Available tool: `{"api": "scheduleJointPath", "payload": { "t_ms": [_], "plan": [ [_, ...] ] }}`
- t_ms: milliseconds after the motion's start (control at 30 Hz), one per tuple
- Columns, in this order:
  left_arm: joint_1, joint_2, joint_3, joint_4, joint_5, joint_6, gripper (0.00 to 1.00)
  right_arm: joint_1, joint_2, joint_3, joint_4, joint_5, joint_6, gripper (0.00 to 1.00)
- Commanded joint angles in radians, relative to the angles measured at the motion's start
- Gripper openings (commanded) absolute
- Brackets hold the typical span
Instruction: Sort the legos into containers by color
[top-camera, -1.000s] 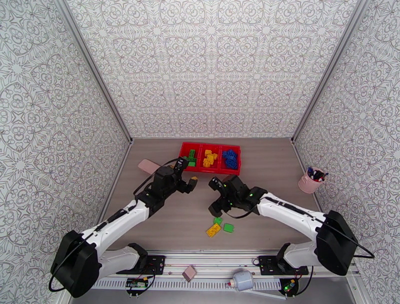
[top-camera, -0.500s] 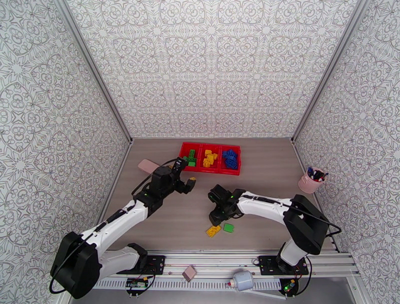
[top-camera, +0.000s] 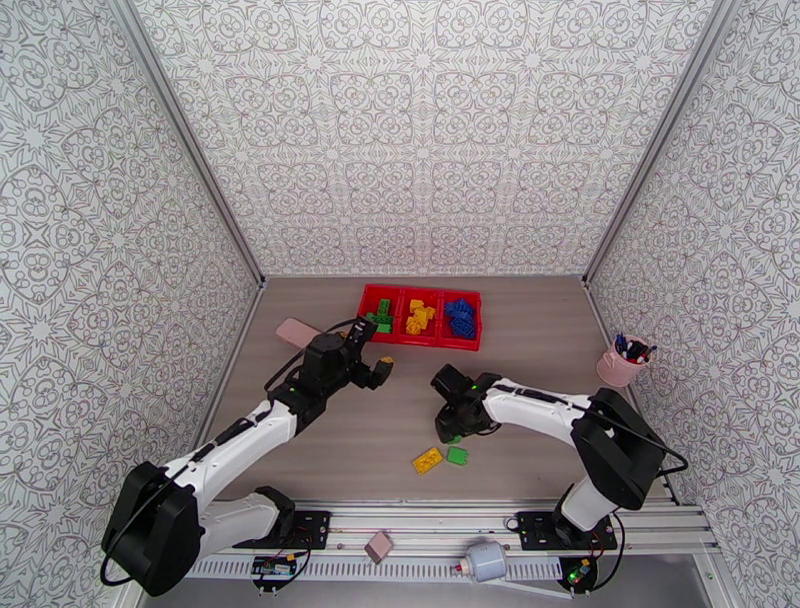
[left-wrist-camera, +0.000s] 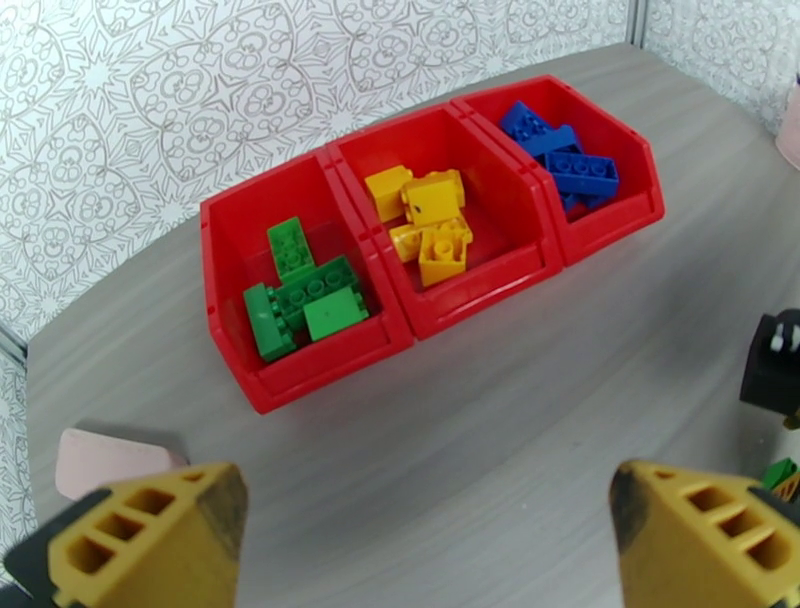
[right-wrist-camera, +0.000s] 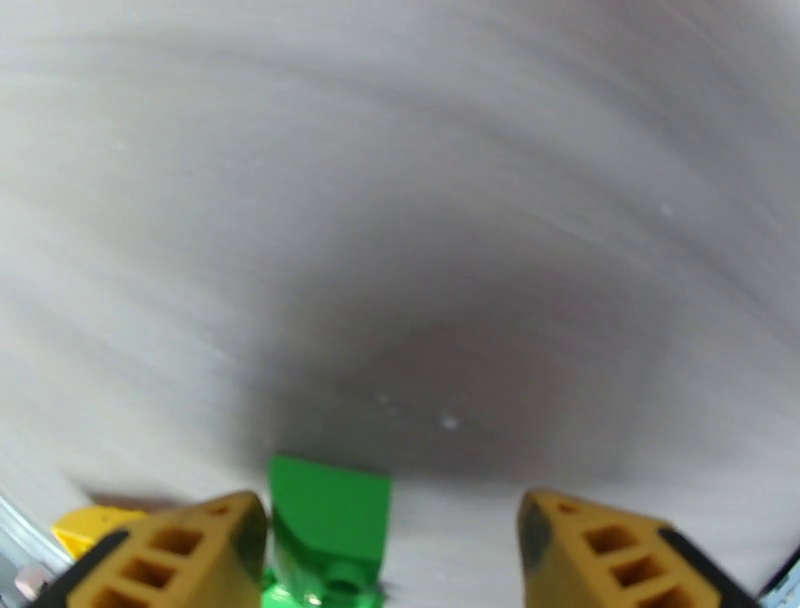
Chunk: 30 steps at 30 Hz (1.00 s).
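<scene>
The red tray (top-camera: 420, 342) has three compartments: green legos (left-wrist-camera: 300, 290) on the left, yellow legos (left-wrist-camera: 425, 225) in the middle, blue legos (left-wrist-camera: 565, 160) on the right. My left gripper (top-camera: 378, 368) hovers open and empty in front of the tray (left-wrist-camera: 330, 365). My right gripper (top-camera: 450, 432) is low over the table near the front. In the right wrist view a green lego (right-wrist-camera: 330, 540) sits between its fingers, close to the left fingertip (right-wrist-camera: 180, 550), with a wide gap to the other. A second green lego (top-camera: 457, 455) and a yellow lego (top-camera: 427, 460) lie beside it.
A pink rounded block (top-camera: 297, 330) lies left of the tray, behind the left gripper. A pink pen cup (top-camera: 620, 362) stands at the right edge. Patterned walls close in the table on three sides.
The right arm swung its elbow in and brought its gripper down over the green lego, with its fingers drawing closer together. The left gripper has barely moved.
</scene>
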Motion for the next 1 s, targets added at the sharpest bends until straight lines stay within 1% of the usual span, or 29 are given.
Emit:
{"api": "scheduleJointPath", "payload": {
  "t_ms": [0, 67, 133, 267, 333, 400, 667, 967],
  "plan": [
    [0.007, 0.014, -0.014, 0.027, 0.026, 0.021, 1.00, 0.006, -0.026, -0.004, 0.034, -0.033, 0.000, 0.71],
    [0.007, 0.016, -0.014, 0.029, 0.029, 0.021, 1.00, 0.031, -0.022, 0.018, 0.035, -0.049, -0.081, 0.74],
    [0.007, 0.019, -0.017, 0.034, 0.032, 0.021, 1.00, 0.047, -0.001, 0.048, 0.003, -0.044, -0.130, 0.74],
    [0.006, 0.024, -0.017, 0.037, 0.035, 0.023, 1.00, 0.048, 0.060, 0.069, -0.041, -0.035, -0.123, 0.71],
    [0.007, 0.022, -0.016, 0.036, 0.035, 0.023, 1.00, 0.047, 0.069, 0.065, -0.045, -0.013, -0.100, 0.66],
    [0.006, 0.020, -0.017, 0.035, 0.034, 0.024, 1.00, 0.041, 0.077, 0.065, -0.061, 0.013, -0.075, 0.59],
    [0.006, 0.025, -0.016, 0.036, 0.037, 0.035, 1.00, 0.027, 0.111, 0.052, -0.068, -0.007, -0.027, 0.52],
    [0.007, 0.009, -0.034, 0.039, 0.033, 0.039, 1.00, 0.017, 0.106, 0.060, -0.053, -0.008, -0.001, 0.36]
  ]
}}
